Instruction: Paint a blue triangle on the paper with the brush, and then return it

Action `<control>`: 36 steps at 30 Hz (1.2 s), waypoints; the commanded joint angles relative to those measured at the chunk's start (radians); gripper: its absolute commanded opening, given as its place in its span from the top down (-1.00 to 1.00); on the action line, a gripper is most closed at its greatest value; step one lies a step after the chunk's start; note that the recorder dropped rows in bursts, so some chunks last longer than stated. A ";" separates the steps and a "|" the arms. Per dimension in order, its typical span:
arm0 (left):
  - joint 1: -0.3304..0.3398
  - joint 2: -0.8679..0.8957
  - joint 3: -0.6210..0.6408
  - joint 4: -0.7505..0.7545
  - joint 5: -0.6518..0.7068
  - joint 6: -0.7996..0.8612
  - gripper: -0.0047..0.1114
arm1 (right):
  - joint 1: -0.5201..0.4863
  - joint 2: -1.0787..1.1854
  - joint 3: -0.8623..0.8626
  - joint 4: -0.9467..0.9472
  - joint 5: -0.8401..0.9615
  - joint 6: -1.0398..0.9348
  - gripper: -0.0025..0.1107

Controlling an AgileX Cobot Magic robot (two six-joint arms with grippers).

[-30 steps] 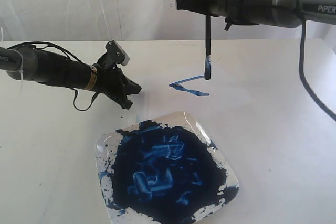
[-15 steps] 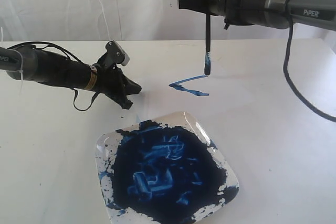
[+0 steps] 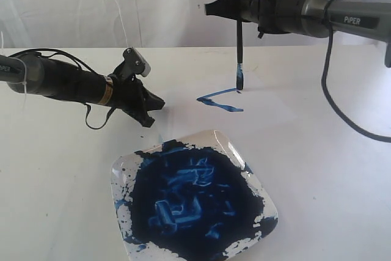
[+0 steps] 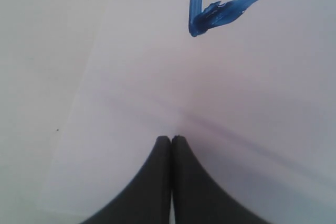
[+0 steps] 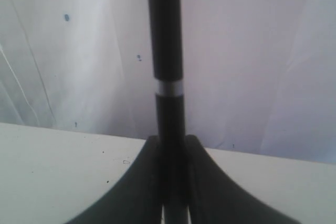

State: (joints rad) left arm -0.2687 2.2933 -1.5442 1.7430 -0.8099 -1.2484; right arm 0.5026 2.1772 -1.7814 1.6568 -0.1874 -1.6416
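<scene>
Right gripper [image 5: 170, 145] is clamped on the upright brush [image 3: 239, 44], whose blue tip meets the paper [image 4: 157, 87] at the right end of the blue triangle [image 3: 219, 98], while the left gripper [image 4: 171, 139], jaws together, sits left of that triangle.

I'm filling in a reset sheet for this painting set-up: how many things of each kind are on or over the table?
Brush: 1
Plate: 1
Paper: 1
Blue triangle: 1
Pincers: 2 (left pincer, right pincer)
Total: 6
</scene>
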 commanded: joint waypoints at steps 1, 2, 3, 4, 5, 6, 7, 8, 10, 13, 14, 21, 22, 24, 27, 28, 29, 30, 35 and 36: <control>0.001 0.000 -0.005 0.001 -0.007 -0.004 0.92 | -0.005 0.002 -0.012 -0.017 0.006 0.001 0.96; 0.001 0.000 -0.005 0.001 -0.007 -0.004 0.92 | -0.005 0.002 -0.012 -0.017 0.006 0.001 0.96; 0.001 0.000 -0.005 0.001 -0.007 -0.004 0.92 | -0.005 0.003 -0.012 -0.017 0.006 0.001 0.96; 0.001 0.000 -0.005 0.001 -0.007 -0.004 0.92 | -0.005 0.005 -0.014 -0.017 0.006 0.001 0.96; 0.001 0.000 -0.005 0.001 -0.007 -0.004 0.92 | -0.005 0.010 -0.016 -0.017 0.006 0.001 0.96; 0.001 0.000 -0.005 0.001 -0.007 -0.004 0.92 | -0.005 0.018 -0.022 -0.017 0.006 0.001 0.96; 0.001 0.000 -0.005 0.001 -0.007 -0.004 0.92 | -0.005 0.021 -0.021 -0.017 0.006 0.001 0.96; 0.001 0.000 -0.005 0.001 -0.007 -0.004 0.92 | -0.005 0.022 -0.022 -0.019 0.006 0.001 0.96; 0.001 0.000 -0.005 0.001 -0.007 -0.004 0.92 | -0.005 0.022 -0.022 -0.017 0.006 0.001 0.96; 0.001 0.000 -0.005 0.001 -0.007 -0.004 0.92 | -0.005 0.022 -0.022 -0.006 0.006 0.001 0.96; 0.001 0.000 -0.005 0.001 -0.007 -0.004 0.92 | -0.005 0.022 -0.022 0.013 0.006 0.001 0.96; 0.001 0.000 -0.005 0.001 -0.009 -0.004 0.92 | -0.005 0.022 -0.022 0.037 0.006 -0.006 0.96; 0.001 0.000 -0.005 0.001 -0.009 -0.004 0.92 | -0.005 0.022 -0.020 0.051 -0.003 -0.019 0.96; 0.001 0.000 -0.005 0.001 -0.009 -0.004 0.92 | -0.005 0.018 -0.020 0.055 -0.028 -0.036 0.96; 0.001 0.000 -0.005 0.001 -0.009 -0.004 0.92 | -0.005 0.016 -0.020 0.081 -0.033 -0.053 0.96; 0.001 0.000 -0.005 0.001 -0.009 -0.004 0.92 | -0.005 0.016 -0.020 0.088 -0.035 -0.074 0.96; 0.001 0.000 -0.005 0.001 -0.009 -0.004 0.92 | -0.005 0.016 -0.020 0.088 -0.037 -0.095 0.96; 0.001 0.000 -0.005 0.001 -0.009 -0.004 0.92 | -0.005 0.016 -0.020 0.088 -0.041 -0.105 0.96; 0.001 0.000 -0.005 0.001 -0.009 -0.004 0.92 | -0.003 0.012 -0.020 0.088 -0.047 -0.107 0.96; 0.001 0.000 -0.005 0.001 -0.009 -0.004 0.92 | -0.003 0.012 -0.020 0.088 -0.049 -0.107 0.96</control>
State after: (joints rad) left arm -0.2687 2.2933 -1.5442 1.7430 -0.8156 -1.2484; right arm 0.5026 2.2011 -1.8007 1.7419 -0.2272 -1.7324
